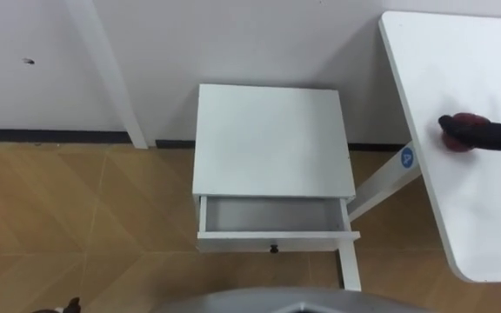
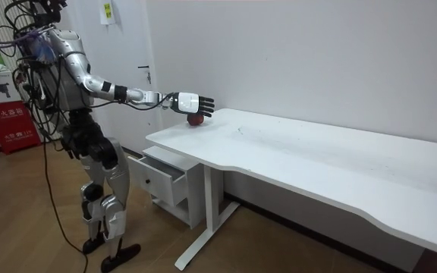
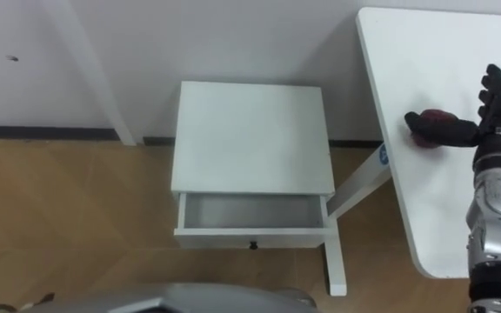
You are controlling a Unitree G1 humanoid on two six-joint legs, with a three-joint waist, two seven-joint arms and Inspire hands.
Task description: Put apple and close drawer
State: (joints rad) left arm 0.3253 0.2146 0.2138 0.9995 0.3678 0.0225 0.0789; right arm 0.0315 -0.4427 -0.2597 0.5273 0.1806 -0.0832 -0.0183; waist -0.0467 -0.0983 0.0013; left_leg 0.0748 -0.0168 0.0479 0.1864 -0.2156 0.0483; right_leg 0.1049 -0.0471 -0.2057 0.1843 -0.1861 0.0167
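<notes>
1. My right hand (image 3: pixel 494 124) reaches over the white tabletop (image 3: pixel 442 52), fingers straight and apart, thumb lying across the dark red round apple (image 3: pixel 419 136) near the table's edge
2. Below, the small white bedside cabinet (image 3: pixel 250 135) stands against the wall, its single drawer (image 3: pixel 250 213) pulled open
3. My left hand (image 1: pixel 70 305) peeks in at the bottom edge, its grip impossible to tell
</notes>
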